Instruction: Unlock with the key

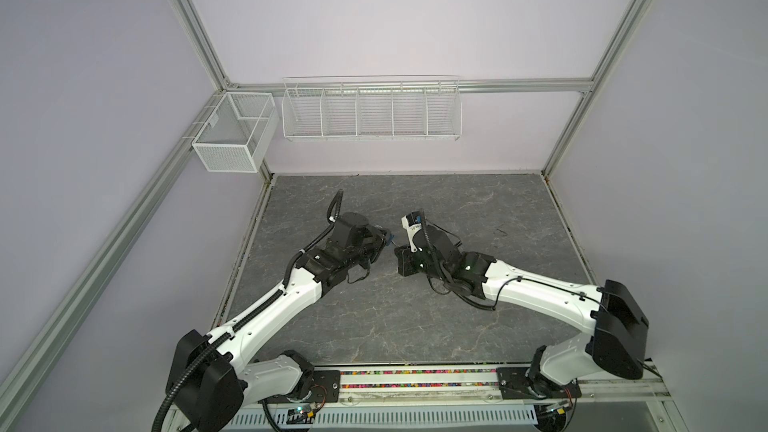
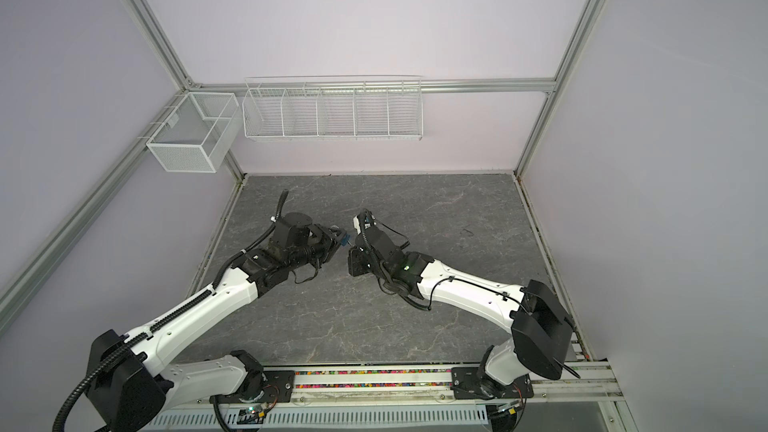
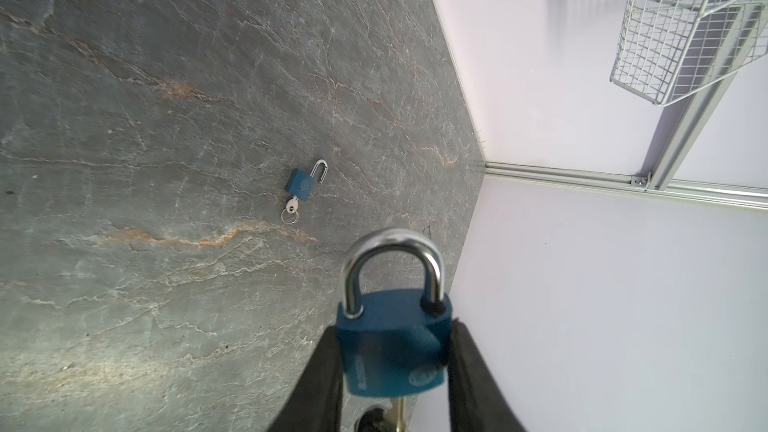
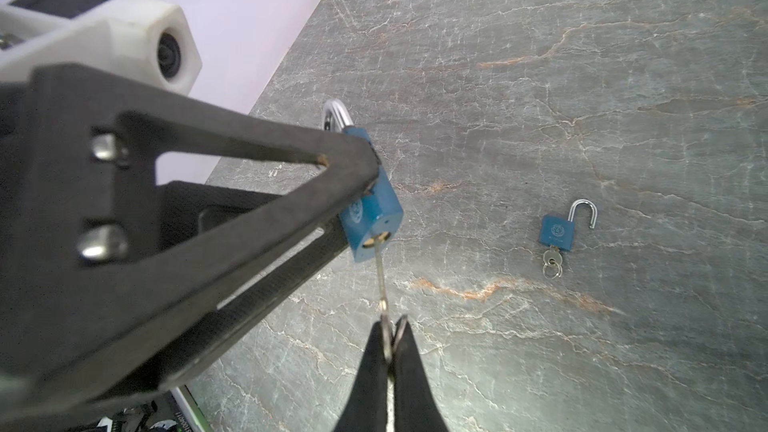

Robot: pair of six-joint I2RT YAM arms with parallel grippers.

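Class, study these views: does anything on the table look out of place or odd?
Nothing is spilled or damaged. One thing stands out: a second blue padlock lies alone on the table, shackle swung open, key in it, while the held padlock in the left gripper is closed.

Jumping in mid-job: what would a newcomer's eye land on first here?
First, the shut blue padlock clamped in the left gripper, with the right gripper pinching a key whose tip is at its keyhole. Next, a second blue padlock lying open on the table, apart from both grippers, with another key in it.
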